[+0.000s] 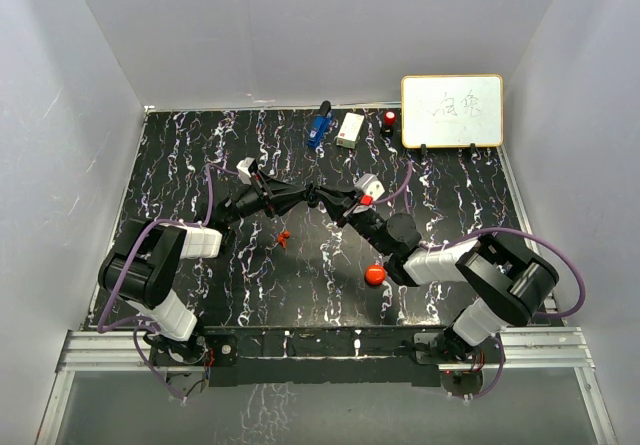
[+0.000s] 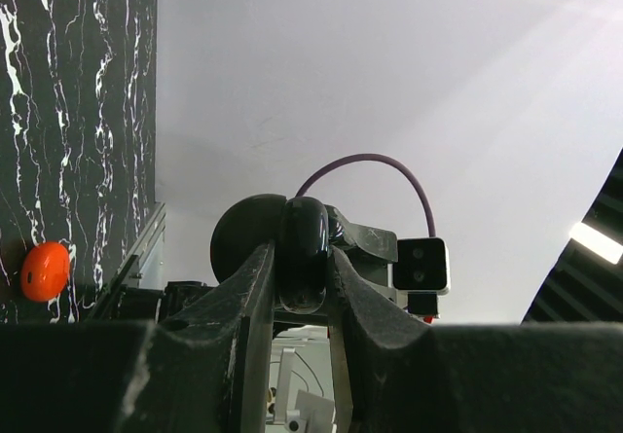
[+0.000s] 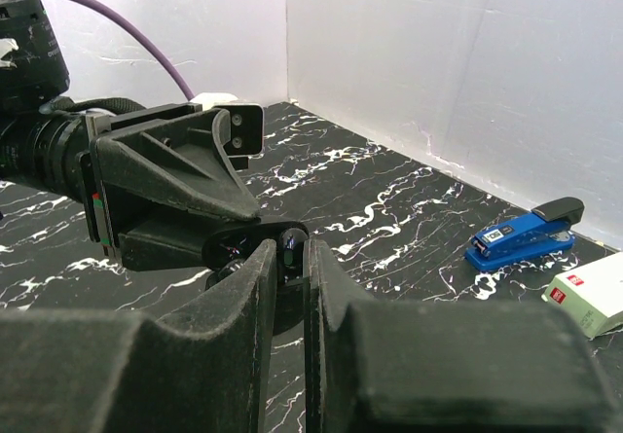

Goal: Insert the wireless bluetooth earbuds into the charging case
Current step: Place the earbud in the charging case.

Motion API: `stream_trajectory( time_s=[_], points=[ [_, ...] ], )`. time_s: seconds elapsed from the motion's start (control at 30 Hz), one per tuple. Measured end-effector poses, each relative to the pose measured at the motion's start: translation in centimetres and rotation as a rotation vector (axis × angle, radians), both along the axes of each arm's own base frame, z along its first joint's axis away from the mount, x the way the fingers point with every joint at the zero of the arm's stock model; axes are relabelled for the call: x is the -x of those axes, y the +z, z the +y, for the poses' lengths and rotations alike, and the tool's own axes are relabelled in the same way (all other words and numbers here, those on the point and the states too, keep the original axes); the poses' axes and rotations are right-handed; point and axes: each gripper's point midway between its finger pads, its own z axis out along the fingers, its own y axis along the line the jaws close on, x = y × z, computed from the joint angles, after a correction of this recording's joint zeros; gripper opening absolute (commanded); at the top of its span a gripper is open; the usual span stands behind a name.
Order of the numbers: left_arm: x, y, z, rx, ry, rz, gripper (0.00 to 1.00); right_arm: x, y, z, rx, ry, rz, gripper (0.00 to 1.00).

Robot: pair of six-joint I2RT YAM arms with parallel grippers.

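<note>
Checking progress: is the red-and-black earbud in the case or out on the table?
Out: the red-and-black earbud lies loose on the marbled table, nothing around it.

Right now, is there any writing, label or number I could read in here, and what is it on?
Whiteboard: two handwritten characters, too blurred to read.
Blue stapler: small label, too small to read.
White box: red mark, unreadable.
No other text shows.
</note>
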Motion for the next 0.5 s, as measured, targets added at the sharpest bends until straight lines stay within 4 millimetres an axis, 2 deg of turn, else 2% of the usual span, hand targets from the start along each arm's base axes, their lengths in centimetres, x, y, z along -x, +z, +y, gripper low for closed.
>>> stream_trajectory(
  time_s=[0.47, 0.5],
  points=[
    [-0.14, 0.19, 0.04, 0.01, 0.007, 0.009, 0.0, 0.37, -0.9, -0.34, 0.011, 0.0, 0.012, 0.0],
    [-0.14, 0.19, 0.04, 0.01, 0.007, 0.01, 0.0, 0.38, -0.89, -0.35, 0.011, 0.0, 0.011, 0.03]
  ],
)
